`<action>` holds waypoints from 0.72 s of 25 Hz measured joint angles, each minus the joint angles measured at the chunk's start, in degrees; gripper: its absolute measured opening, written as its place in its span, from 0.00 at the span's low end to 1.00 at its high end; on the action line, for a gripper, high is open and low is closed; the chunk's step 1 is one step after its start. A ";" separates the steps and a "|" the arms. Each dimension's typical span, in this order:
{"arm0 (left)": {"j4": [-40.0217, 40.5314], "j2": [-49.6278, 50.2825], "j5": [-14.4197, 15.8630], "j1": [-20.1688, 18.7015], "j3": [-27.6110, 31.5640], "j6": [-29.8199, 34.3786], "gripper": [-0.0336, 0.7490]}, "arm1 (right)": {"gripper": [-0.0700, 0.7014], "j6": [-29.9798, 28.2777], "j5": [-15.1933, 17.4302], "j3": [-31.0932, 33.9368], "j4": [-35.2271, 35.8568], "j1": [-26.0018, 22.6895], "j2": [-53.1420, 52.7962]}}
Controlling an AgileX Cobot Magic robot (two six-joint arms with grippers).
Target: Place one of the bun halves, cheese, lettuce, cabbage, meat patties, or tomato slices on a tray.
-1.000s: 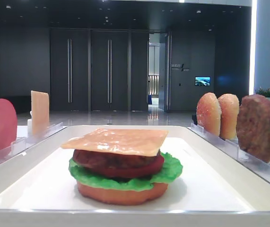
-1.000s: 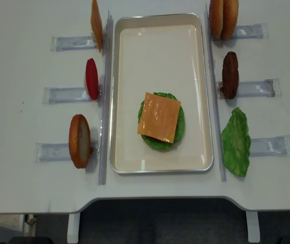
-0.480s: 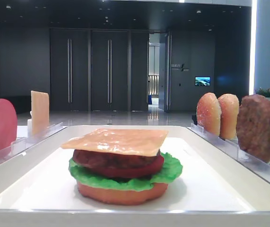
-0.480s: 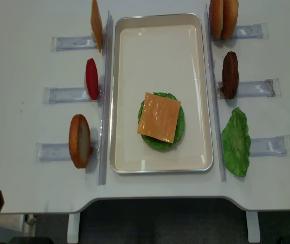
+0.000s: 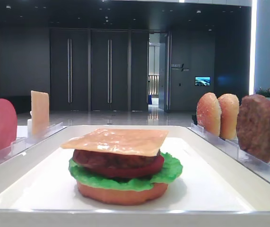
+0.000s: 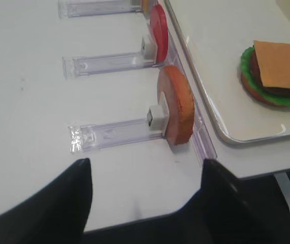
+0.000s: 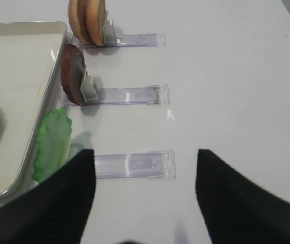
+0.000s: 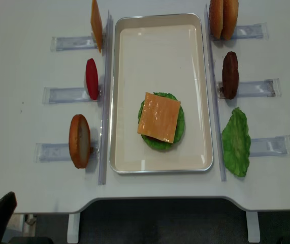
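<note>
We see the white tray (image 8: 157, 40) in the middle of the overhead frame, on the pale counter (image 8: 23, 127). In its lower half sits a stack: a flat bun half (image 5: 122, 193) at the bottom, lettuce (image 5: 125, 177) above it, then a tomato slice (image 5: 139, 169) and a meat patty (image 5: 116, 158), with a square cheese slice (image 8: 159, 117) on top.

Left of the tray, clear racks (image 8: 66, 95) hold things on edge: a second cheese slice (image 8: 96, 24) at upper left, a red tomato slice (image 8: 92, 79) below it, and an orange-brown bun half (image 8: 79, 141) at lower left. Right of the tray, two domed bun halves (image 8: 223, 19) stand together at the top, a dark patty (image 8: 230, 74) sits below them, and a loose lettuce leaf (image 8: 236, 142) leans at the lowest rack.

Our left gripper (image 6: 145, 203) hovers over the counter edge near the lower-left bun half, its dark fingers (image 6: 58, 203) spread wide and holding nothing. Our right gripper (image 7: 145, 203) hangs in front of the lowest right-hand rack, jaws likewise wide apart and empty.
</note>
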 joint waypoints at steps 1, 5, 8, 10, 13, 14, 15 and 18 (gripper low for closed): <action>-0.28 0.00 -0.78 0.00 0.14 0.05 0.70 | 0.63 0.00 0.00 0.00 0.00 0.00 0.00; -1.11 0.00 -5.25 0.00 1.50 0.78 0.70 | 0.63 0.00 0.00 0.00 0.00 0.00 0.00; -1.50 0.00 -6.77 0.00 2.18 2.03 0.70 | 0.63 0.00 0.00 0.00 0.00 0.00 0.00; -1.57 0.00 -7.07 0.00 2.18 2.63 0.70 | 0.63 0.00 0.00 0.00 0.05 0.00 0.00; -1.30 0.00 -7.07 0.00 2.23 3.04 0.70 | 0.63 0.00 0.00 0.00 0.05 0.00 0.00; -1.25 0.00 -7.07 0.00 2.24 3.09 0.70 | 0.63 0.00 0.00 0.00 0.05 0.00 0.00; -1.25 0.00 -7.07 0.00 2.30 3.16 0.70 | 0.63 0.00 0.00 0.00 0.05 0.00 0.00; -0.43 0.00 -7.07 0.00 2.30 4.00 0.70 | 0.63 0.00 0.00 0.00 0.05 0.00 0.00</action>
